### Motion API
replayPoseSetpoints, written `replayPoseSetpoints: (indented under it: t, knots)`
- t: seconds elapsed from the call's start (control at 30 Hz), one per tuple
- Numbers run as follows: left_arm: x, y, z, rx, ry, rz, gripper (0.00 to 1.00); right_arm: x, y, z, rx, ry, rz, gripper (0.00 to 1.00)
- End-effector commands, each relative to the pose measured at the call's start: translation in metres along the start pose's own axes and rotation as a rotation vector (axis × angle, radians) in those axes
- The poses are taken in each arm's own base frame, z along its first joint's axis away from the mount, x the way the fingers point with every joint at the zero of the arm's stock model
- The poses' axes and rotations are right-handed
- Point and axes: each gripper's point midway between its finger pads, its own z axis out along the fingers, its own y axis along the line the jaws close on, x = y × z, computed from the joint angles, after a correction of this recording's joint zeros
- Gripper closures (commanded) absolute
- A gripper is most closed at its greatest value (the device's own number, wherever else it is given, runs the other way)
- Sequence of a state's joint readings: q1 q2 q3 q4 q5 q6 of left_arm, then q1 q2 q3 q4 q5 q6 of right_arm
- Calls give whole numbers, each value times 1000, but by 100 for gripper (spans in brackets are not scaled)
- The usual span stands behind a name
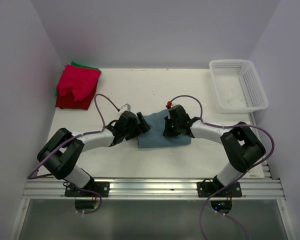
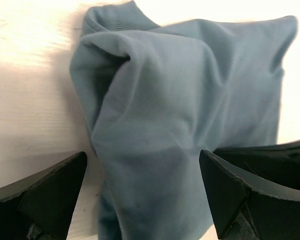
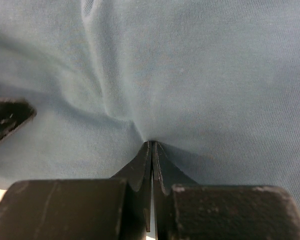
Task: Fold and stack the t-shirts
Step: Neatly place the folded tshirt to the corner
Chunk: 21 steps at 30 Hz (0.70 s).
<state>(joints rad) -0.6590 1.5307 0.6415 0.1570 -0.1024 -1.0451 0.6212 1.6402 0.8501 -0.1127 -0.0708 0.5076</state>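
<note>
White worktop (image 1: 140, 90), pale walls on three sides. Blue-grey t-shirt (image 1: 157, 136) lies bunched at centre, toward the near edge. Red t-shirts (image 1: 76, 87) are piled over a green one (image 1: 82, 64) at 10 o'clock, with the mesh basket (image 1: 238, 85) at 2 o'clock. There is room to move at 12 o'clock, between pile and basket. My left pincer (image 2: 142, 155) gapes wide, straddling the shirt's edge. Only the wrist view shows my right pincer (image 3: 151, 150) closed tight, pinching a pucker of cloth.

Blue-grey t-shirt (image 1: 157, 136) showing plain dusty cloth with finely ribbed collar, red t-shirts (image 1: 76, 89) glowing bright and unpatterned, green t-shirt (image 1: 85, 65) showing as a thin edge, white basket (image 1: 238, 85) showing open mesh grid, counter (image 1: 140, 90) looking pale off-white, left tool (image 1: 141, 126) and right tool (image 3: 151, 150) showing matte black, purple cables (image 1: 101, 107) trailing
</note>
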Motion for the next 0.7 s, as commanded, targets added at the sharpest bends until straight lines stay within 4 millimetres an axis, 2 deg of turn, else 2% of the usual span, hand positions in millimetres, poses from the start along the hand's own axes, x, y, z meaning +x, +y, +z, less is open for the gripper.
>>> replayPoseSetpoints:
  t: [0.0,0.07,0.1,0.17,0.2,0.4,0.53,0.6,0.67]
  knots:
    - [22,73,-12,-323,164,160,0,5,-10,-10,42,-1,-32,100]
    - [17,72,-4,-291,180,151,0,4,-11,-13,46,-6,-34,100]
    - [24,76,0,-281,225,136,0,2,-10,-16,43,-15,-36,100]
    - [24,79,8,-273,248,128,0,1,-11,-18,47,-20,-36,100]
    - [30,85,12,-289,277,126,0,0,-11,-21,44,-28,-38,100]
    - [47,57,33,-156,340,78,0,2,-14,-23,58,-28,-41,100]
    - [66,31,35,-105,375,110,0,3,-15,-22,62,-27,-41,100]
    - [82,27,32,-100,406,113,0,2,-14,-22,62,-26,-42,100]
    - [87,18,34,-68,398,115,0,1,-14,-21,62,-27,-41,100]
